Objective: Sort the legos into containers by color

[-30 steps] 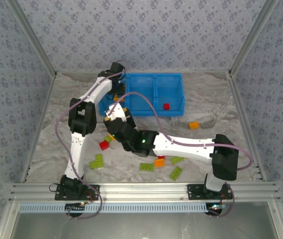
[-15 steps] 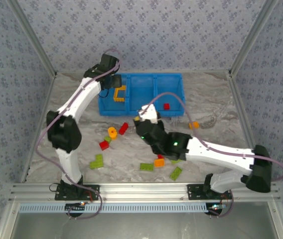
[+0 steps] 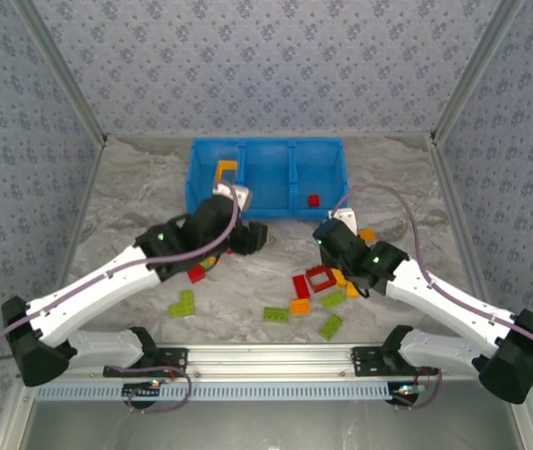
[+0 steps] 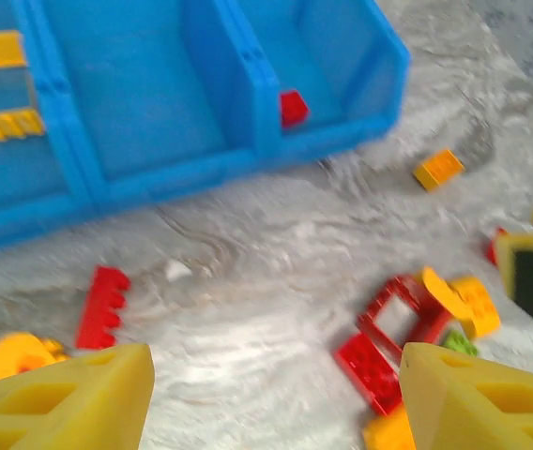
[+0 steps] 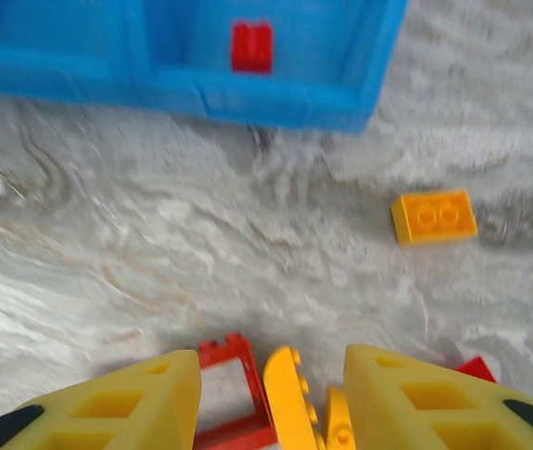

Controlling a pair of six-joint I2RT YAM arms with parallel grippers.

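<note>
The blue bin point(image 3: 266, 148) stands at the back. An orange-yellow frame point(image 3: 226, 172) lies in its left compartment and a red brick point(image 3: 313, 200) in its right one. My left gripper point(image 3: 248, 234) hovers in front of the bin, open and empty point(image 4: 271, 375). A toothed red brick point(image 4: 102, 305) and a yellow round piece point(image 4: 18, 356) lie to its left. My right gripper point(image 3: 334, 261) is low over a red square frame point(image 3: 321, 278) and orange pieces point(image 3: 344, 278). It is open, with an orange plate point(image 5: 290, 394) on edge below its fingers.
Loose legos lie near the front: red point(image 3: 196, 273), green point(image 3: 184, 302), green point(image 3: 275, 314), orange point(image 3: 299, 306), a red flat one point(image 3: 301, 286), green point(image 3: 330, 326). An orange brick point(image 3: 366, 235) sits right of my right gripper. The two grippers are close together.
My left arm swung from the bin's left compartment up and out in front of the bin, opening and leaving the yellow frame in the bin. My right arm moved right, its jaws narrowing over the red frame.
</note>
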